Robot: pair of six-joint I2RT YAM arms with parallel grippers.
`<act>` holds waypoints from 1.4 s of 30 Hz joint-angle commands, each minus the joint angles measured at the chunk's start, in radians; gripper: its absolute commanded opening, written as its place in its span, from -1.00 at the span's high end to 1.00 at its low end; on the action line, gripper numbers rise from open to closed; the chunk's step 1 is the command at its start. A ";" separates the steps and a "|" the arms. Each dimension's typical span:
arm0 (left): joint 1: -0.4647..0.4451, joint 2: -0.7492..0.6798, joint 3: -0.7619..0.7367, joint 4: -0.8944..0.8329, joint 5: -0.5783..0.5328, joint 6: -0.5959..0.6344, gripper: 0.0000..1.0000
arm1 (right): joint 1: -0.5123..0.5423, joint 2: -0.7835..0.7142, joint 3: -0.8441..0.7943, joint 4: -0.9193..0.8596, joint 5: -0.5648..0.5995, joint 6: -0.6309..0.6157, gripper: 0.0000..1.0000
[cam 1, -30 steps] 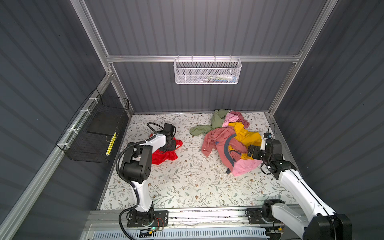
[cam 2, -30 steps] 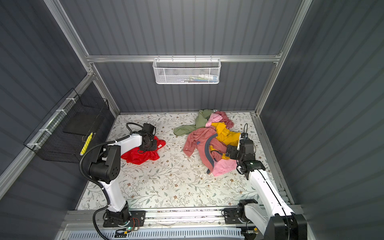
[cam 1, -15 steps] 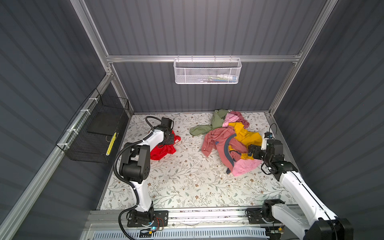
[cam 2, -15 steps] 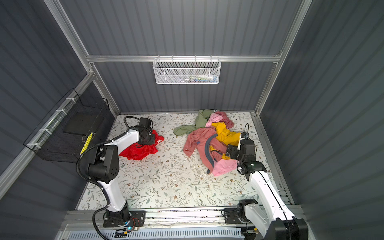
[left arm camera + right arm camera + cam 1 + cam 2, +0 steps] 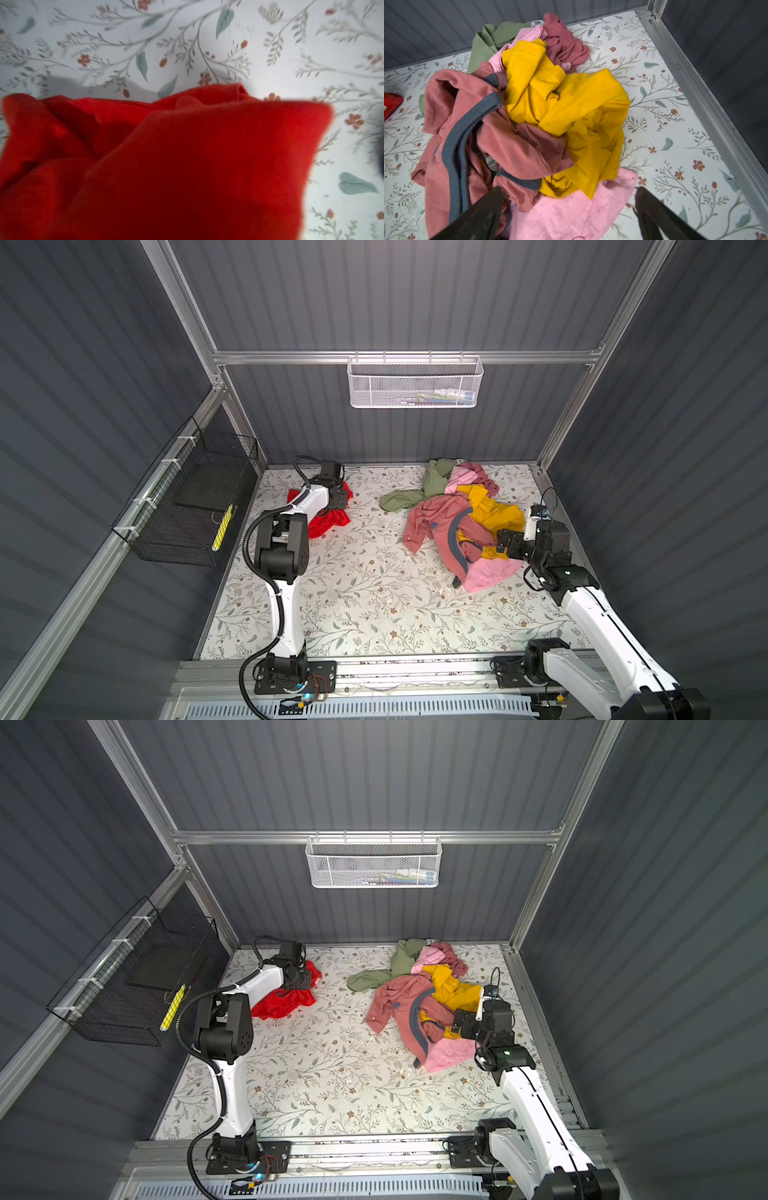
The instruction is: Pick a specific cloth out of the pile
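Cloth point(image 5: 328, 523) in the pinch of the left tool point(image 5: 340, 500), well apart from the pile point(image 5: 432, 522); right tool point(image 5: 568, 190) spread wide.

The cloth point(image 5: 328, 522) is a plain, bright red. The pile point(image 5: 449, 526) mixes dusty pink edged in grey-blue, strong yellow, light pink and olive green. The table point(image 5: 353, 593) is white, patterned all over with grey-green sprigs, teal leaves and small rust-red flowers. The ribbed walls point(image 5: 415, 302) are dark grey; there is a white mesh basket point(image 5: 415, 383) and a black wire basket point(image 5: 183, 522).
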 commanded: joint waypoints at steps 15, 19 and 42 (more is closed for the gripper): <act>-0.004 -0.090 -0.022 -0.045 0.125 -0.038 -0.44 | -0.003 0.038 0.023 0.058 -0.036 -0.060 -0.98; -0.004 -0.182 -0.067 -0.003 0.097 -0.059 -0.86 | -0.004 0.031 0.012 0.097 -0.062 -0.086 -0.98; -0.036 -0.912 -0.899 0.463 -0.214 -0.128 -1.00 | -0.041 0.070 -0.424 0.966 0.129 -0.201 -0.98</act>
